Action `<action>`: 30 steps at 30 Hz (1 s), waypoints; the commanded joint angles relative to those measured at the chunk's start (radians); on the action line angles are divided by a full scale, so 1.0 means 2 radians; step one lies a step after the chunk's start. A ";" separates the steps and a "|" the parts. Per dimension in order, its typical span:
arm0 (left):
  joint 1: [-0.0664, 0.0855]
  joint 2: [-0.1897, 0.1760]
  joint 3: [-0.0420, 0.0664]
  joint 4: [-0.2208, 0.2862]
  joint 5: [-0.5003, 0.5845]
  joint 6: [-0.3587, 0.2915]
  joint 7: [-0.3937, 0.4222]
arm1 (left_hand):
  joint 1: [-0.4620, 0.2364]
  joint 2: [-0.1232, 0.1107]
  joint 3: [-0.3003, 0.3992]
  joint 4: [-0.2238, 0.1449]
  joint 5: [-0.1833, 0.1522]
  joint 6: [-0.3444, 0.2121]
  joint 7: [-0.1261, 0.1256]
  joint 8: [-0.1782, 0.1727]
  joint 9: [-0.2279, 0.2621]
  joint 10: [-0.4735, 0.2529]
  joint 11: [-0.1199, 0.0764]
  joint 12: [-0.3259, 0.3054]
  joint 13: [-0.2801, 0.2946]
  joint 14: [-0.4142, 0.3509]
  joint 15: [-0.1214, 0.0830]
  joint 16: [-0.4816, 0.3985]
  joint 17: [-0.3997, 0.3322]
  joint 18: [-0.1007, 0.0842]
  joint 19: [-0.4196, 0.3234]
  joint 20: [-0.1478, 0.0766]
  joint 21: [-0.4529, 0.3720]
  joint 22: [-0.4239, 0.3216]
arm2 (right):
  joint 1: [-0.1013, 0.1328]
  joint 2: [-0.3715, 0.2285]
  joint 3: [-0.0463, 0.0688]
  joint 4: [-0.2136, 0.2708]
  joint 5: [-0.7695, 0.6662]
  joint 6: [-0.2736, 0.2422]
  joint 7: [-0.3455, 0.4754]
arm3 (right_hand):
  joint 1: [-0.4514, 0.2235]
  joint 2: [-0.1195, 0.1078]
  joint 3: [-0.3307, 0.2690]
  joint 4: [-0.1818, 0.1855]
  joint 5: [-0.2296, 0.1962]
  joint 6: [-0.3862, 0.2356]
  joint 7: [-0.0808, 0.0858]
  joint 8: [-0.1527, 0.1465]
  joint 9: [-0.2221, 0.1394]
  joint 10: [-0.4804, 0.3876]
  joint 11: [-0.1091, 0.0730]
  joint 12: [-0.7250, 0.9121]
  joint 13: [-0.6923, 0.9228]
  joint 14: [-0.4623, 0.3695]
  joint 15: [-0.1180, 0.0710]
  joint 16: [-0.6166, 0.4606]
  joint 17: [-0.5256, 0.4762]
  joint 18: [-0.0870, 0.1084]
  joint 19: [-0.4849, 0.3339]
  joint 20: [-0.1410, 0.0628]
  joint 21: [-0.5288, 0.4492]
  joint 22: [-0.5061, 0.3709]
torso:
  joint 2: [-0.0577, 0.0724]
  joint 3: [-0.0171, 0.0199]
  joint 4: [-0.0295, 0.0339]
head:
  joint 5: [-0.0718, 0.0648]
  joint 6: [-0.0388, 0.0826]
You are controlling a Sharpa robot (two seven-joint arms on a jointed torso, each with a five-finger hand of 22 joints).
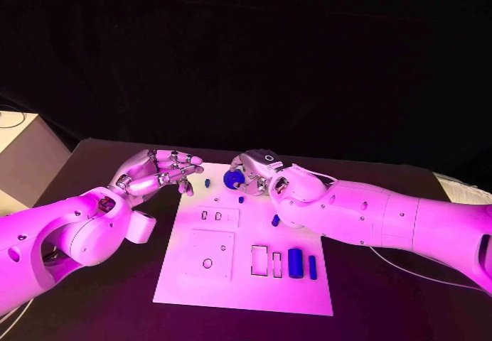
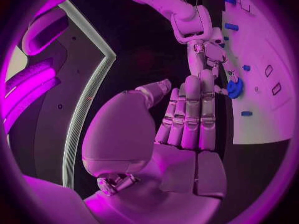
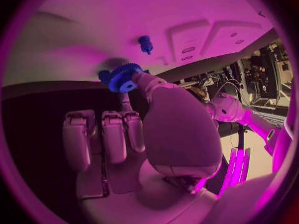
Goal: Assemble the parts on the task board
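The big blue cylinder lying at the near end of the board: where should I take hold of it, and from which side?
Take the big blue cylinder at mid-length across its round sides, coming straight down from above. It lies flat on the task board with its long axis running toward the robot, so fingers would likely close from its left and right. Mind the thin blue pin beside it on the right; the gap there looks tight.

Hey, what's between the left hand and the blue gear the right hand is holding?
In the head view, one small blue peg standing on the task board lies between the left hand and the blue gear.

Black backdrop (image 1: 266,64) behind the table (image 1: 399,298) (pale cabinet (image 1: 25,153) beside)
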 commanded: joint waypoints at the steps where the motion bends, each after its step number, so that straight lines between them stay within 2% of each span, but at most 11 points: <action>1: 0.001 0.001 0.000 0.001 -0.001 0.008 0.002 | 0.003 0.002 0.001 -0.003 -0.003 -0.003 0.000 -0.002 0.001 -0.004 0.000 -0.002 0.001 -0.005 0.000 0.002 0.000 0.002 -0.004 0.001 0.002 0.000 | -0.001 0.001 0.000 0.000 -0.010 0.019 -0.002 | -0.004 0.001 0.004 0.000 -0.002 0.022 -0.014 0.027 0.008 0.017 -0.001 0.000 0.092 0.040 -0.003 0.002 0.076 -0.005 0.041 -0.003 0.002 0.108 | 0.000 0.0004 -0.0010 | 0.002 -0.001; 19: 0.001 0.001 0.000 0.001 -0.002 0.009 0.001 | 0.002 0.002 0.000 -0.003 -0.003 -0.003 0.000 -0.002 0.001 -0.005 0.000 -0.002 0.000 -0.005 0.000 0.003 -0.001 0.002 -0.005 0.001 0.003 0.001 | -0.003 0.010 0.000 -0.012 -0.011 0.027 -0.005 | -0.008 -0.002 0.005 -0.002 -0.006 0.020 -0.013 0.027 0.007 0.016 0.000 -0.001 0.091 0.040 -0.002 0.002 0.077 -0.005 0.041 -0.002 0.001 0.108 | 0.000 0.0005 -0.0006 | 0.003 -0.003; 25: 0.001 0.002 0.000 0.000 -0.002 0.009 0.000 | 0.002 0.002 0.000 -0.003 -0.003 -0.003 0.000 -0.002 0.001 -0.005 0.000 -0.002 0.000 -0.005 0.000 0.003 -0.001 0.002 -0.005 0.001 0.003 0.001 | -0.003 0.014 0.000 -0.022 -0.008 0.029 -0.005 | -0.025 -0.009 0.008 -0.002 -0.010 0.001 -0.004 0.015 0.001 0.008 0.007 -0.008 0.083 0.040 0.004 0.002 0.077 -0.004 0.040 0.002 0.000 0.107 | 0.000 0.0003 -0.0003 | 0.003 -0.003; 27: 0.001 0.002 0.000 0.000 -0.002 0.009 0.000 | 0.002 0.002 0.000 -0.003 -0.003 -0.003 0.000 -0.002 0.001 -0.005 0.000 -0.002 0.000 -0.005 0.000 0.003 -0.001 0.002 -0.005 0.001 0.003 0.001 | -0.003 0.016 0.000 -0.024 -0.005 0.032 -0.004 | -0.041 -0.017 0.000 0.003 -0.009 -0.008 -0.001 0.009 -0.002 -0.001 0.011 -0.015 0.074 0.041 0.007 0.003 0.081 -0.004 0.040 0.006 0.000 0.107 | 0.000 0.0004 -0.0005 | 0.003 -0.004; 30: 0.001 0.002 0.000 0.000 -0.002 0.009 0.000 | 0.002 0.002 0.000 -0.003 -0.003 -0.003 0.000 -0.002 0.001 -0.005 0.000 -0.002 0.000 -0.005 0.000 0.003 -0.001 0.002 -0.005 0.001 0.003 0.001 | -0.003 0.017 -0.001 -0.027 -0.001 0.034 -0.002 | -0.054 -0.018 -0.009 0.009 -0.004 -0.015 0.001 0.004 -0.005 -0.004 0.013 -0.018 0.071 0.041 0.010 0.003 0.083 -0.004 0.039 0.009 -0.002 0.105 | 0.000 0.0006 -0.0009 | 0.004 -0.003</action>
